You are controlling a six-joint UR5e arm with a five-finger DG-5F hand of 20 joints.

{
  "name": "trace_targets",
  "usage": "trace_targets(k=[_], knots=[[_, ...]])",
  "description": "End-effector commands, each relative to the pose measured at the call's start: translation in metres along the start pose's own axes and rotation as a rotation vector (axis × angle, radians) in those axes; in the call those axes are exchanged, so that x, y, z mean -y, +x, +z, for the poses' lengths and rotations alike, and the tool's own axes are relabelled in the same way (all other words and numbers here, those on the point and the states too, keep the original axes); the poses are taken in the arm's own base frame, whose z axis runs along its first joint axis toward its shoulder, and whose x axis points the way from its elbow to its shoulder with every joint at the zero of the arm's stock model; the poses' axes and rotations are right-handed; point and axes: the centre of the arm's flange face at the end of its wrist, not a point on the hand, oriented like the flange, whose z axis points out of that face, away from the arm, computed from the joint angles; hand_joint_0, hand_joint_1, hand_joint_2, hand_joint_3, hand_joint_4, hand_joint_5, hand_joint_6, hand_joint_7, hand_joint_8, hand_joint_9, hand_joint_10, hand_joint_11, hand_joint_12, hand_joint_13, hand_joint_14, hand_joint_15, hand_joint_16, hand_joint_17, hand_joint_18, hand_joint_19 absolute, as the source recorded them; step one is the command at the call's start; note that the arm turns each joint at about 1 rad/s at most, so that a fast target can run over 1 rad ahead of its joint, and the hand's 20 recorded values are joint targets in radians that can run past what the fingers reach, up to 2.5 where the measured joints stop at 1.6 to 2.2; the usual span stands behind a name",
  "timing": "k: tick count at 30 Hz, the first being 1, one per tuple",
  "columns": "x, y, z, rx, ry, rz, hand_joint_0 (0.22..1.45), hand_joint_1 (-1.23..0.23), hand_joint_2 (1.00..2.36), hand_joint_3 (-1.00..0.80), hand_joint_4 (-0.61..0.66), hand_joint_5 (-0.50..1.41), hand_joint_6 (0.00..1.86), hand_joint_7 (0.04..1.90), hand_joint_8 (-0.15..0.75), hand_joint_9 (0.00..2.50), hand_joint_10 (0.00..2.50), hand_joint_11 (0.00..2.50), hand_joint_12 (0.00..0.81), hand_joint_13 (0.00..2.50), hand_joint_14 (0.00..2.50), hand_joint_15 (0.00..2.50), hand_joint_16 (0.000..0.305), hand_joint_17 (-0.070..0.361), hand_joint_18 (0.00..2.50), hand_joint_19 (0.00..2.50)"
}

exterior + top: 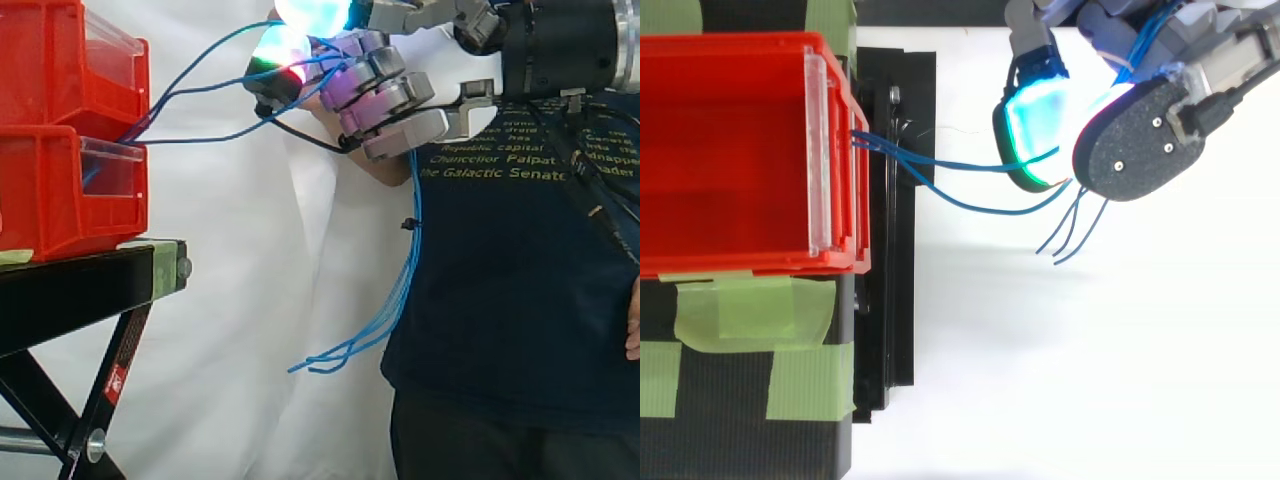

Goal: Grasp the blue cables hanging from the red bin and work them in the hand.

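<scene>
White curtain behind; upper right, the hand (385, 95) is curled round the blue cables (415, 195) (loose ends dangling below), strung from the red bin (45, 90) at upper left. Grasp looks made; next, rolling them without tugging.

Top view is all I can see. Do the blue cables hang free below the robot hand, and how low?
Observer: Yes. In the side view the blue cables drop from under the robot hand, loose ends dangling lower than the stand top.
Operator: Where do they leave the bins?
Observer: At the seam where the upper red bin sits on a lower red bin.
Operator: Anything behind?
Observer: A person in a dark shirt stands there.
</scene>
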Motion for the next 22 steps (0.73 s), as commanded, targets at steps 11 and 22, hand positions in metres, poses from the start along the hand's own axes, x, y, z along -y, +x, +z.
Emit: trace_targets(k=[11, 22], knots=[[0.0000, 0.0000, 0.0001, 0.000, 0.000, 0.000, 0.90, -0.65, 1.02, -0.45, 0.13, 0.31, 0.84, 1.28, 0.311, 0.68, 2.50, 2.49, 0.411, 0.99, 2.45, 1.47, 0.050, 0.113, 1.38, 1.54], [0.0000, 0.0000, 0.0001, 0.000, 0.000, 0.000, 0.90, -0.65, 1.02, -0.45, 0.13, 0.31, 0.84, 1.27, 0.319, 0.68, 2.50, 2.50, 0.411, 0.99, 2.45, 1.47, 0.051, 0.115, 1.38, 1.53]])
